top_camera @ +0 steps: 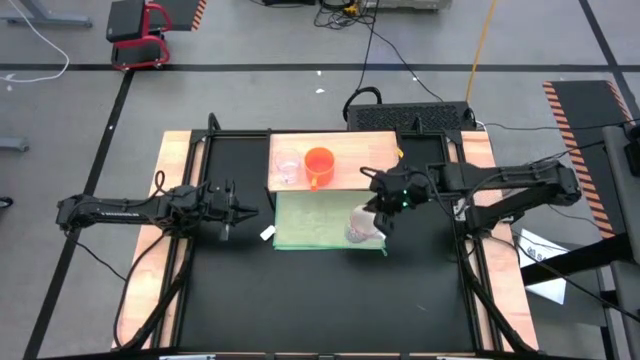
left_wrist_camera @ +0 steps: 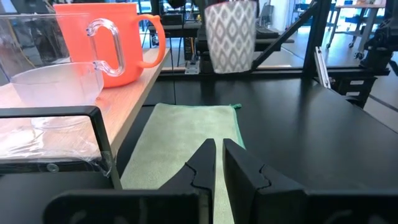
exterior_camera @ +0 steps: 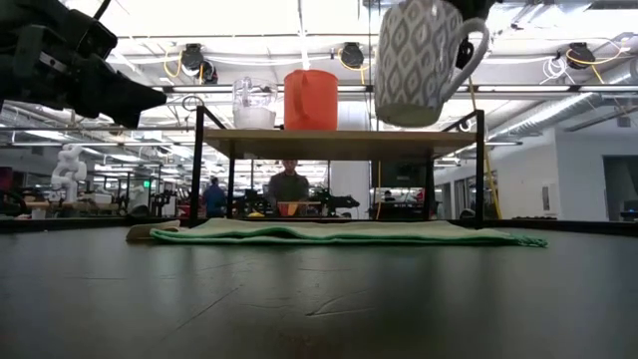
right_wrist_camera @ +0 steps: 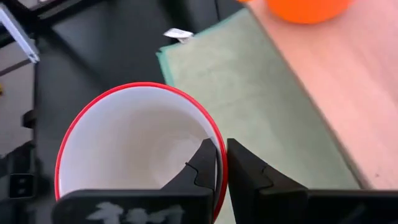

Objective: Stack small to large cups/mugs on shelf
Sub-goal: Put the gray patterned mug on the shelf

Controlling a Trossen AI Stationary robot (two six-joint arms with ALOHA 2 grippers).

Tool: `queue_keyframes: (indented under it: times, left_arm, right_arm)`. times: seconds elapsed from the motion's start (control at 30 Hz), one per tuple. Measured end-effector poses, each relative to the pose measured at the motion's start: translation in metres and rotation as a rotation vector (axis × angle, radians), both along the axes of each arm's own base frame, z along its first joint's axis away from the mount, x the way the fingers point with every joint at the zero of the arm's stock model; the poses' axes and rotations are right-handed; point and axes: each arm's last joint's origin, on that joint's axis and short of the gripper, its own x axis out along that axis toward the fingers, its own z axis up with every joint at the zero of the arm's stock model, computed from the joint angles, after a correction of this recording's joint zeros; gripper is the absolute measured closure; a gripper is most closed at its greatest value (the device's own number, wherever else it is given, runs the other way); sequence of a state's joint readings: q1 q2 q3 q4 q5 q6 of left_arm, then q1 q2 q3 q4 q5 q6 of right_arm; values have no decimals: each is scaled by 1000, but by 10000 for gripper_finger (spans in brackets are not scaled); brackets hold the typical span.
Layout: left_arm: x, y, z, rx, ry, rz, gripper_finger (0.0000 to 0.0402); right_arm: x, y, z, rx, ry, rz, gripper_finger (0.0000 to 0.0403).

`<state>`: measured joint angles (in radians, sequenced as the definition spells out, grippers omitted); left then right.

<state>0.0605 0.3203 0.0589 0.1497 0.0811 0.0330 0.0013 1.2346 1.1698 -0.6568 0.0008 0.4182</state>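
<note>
A white mug with a grey pattern (exterior_camera: 419,60) and a red rim hangs in the air above the green mat (top_camera: 315,220), with my right gripper (right_wrist_camera: 222,152) shut on it. The bright orange mug (top_camera: 319,165) and the clear cup (top_camera: 288,170) stand side by side on the pale-wood shelf (top_camera: 350,150), on their bases. My left gripper (left_wrist_camera: 219,149) waits at the table's left, shut and holding nothing, pointing level toward the mat. My right gripper pinches the white mug's red rim (right_wrist_camera: 208,127), with one finger inside the mug and the other outside. The fingers come slanting down from above, from the table's right. The mug hangs below them, mouth up and slightly tilted, clear of the mat, about level with the shelf top.
The shelf stands on a dark metal frame (exterior_camera: 196,170) with thin upright legs, at the far side of the mat. A small white tag (top_camera: 267,234) lies by the mat's left edge. Bare shelf board shows to the right of the orange mug (exterior_camera: 310,100).
</note>
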Motion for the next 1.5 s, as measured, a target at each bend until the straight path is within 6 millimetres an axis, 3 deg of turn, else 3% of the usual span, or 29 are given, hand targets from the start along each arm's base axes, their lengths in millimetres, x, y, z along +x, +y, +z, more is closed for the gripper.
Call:
queue_keyframes:
  times: [0.3, 0.5, 0.63, 0.8, 0.97, 1.2, 1.5]
  left_arm:
    - [0, 0, -1, 6, 6, -1, 369]
    - [0, 0, -1, 6, 7, -1, 369]
    - [0, 0, -1, 6, 6, -1, 369]
    - [0, 0, -1, 3, 6, 0, 369]
    - [0, 0, 0, 11, 5, -1, 369]
    - [0, 0, 0, 11, 4, -1, 369]
    - [0, 0, -2, 10, 17, -1, 369]
  right_arm:
    - [-12, -3, 11, -98, -44, 86, 393]
    - [-35, 2, 33, -175, -160, 116, 393]
    - [-57, 1, 34, -209, -228, 101, 393]
    - [-84, -3, 16, -216, -289, 56, 393]
    - [-98, -6, -12, -208, -318, 23, 394]
    - [-105, -8, -41, -193, -334, 2, 394]
    - [-111, -7, -59, -191, -375, -4, 394]
